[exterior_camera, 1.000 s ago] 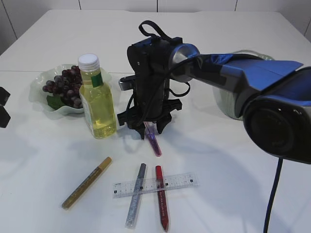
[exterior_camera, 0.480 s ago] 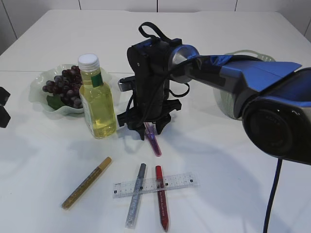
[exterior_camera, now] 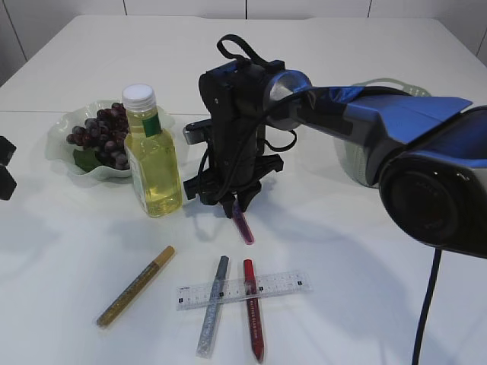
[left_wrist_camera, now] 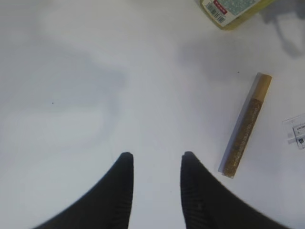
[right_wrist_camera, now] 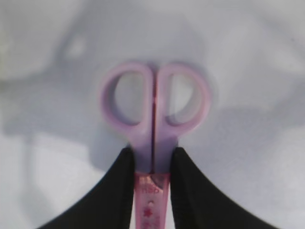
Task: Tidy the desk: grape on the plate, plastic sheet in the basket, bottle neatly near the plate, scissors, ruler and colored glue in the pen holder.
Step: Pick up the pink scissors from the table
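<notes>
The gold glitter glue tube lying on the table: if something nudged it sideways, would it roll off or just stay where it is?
The gold glitter glue tube looks long, slim and round, so a sideways nudge would probably roll it. It lies free on the bare table, touching nothing, so little would stop it. It is probably light and stiff, though the smooth barrel may be slippery.

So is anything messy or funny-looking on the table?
Yes. The clear ruler lies across the silver glue pen and red glue pen, and the gold glue pen lies loose and slanted. Nothing looks spilled or broken.
</notes>
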Robot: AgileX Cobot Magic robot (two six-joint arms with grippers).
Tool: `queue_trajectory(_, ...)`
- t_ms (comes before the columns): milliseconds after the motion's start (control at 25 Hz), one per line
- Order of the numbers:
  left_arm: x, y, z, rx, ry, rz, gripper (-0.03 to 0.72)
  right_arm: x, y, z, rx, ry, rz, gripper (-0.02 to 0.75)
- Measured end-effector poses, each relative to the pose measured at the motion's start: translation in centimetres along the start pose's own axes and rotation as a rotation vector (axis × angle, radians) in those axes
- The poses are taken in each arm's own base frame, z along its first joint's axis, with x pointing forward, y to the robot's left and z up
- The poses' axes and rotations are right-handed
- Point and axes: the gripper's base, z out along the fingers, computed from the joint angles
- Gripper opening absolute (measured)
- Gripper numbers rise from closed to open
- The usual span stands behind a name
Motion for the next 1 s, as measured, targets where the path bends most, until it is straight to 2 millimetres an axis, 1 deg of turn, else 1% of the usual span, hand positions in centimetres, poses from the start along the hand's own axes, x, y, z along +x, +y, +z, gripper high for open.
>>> queue_trajectory(320,0.0,0.0,0.0,0.000,0.000,0.000,0.242,0.0,0.0,0.0,0.000,0.000,-0.008,0.195)
queue_trajectory(440,0.0,0.0,0.0,0.000,0.000,0.000,0.242,0.0,0.0,-0.4,-0.002,-0.008,-0.011,0.195)
queue_trajectory(720,0.0,0.0,0.0,0.000,0.000,0.000,0.243,-0.4,-0.6,-3.0,-0.080,-0.045,-0.009,0.194)
queue_trajectory(880,0.0,0.0,0.0,0.000,0.000,0.000,0.243,-0.6,-1.4,-4.6,-0.096,-0.074,-0.005,0.194)
queue_trajectory(1000,0.0,0.0,0.0,0.000,0.001,0.000,0.243,-0.8,-2.6,-6.1,-0.133,-0.101,0.008,0.194)
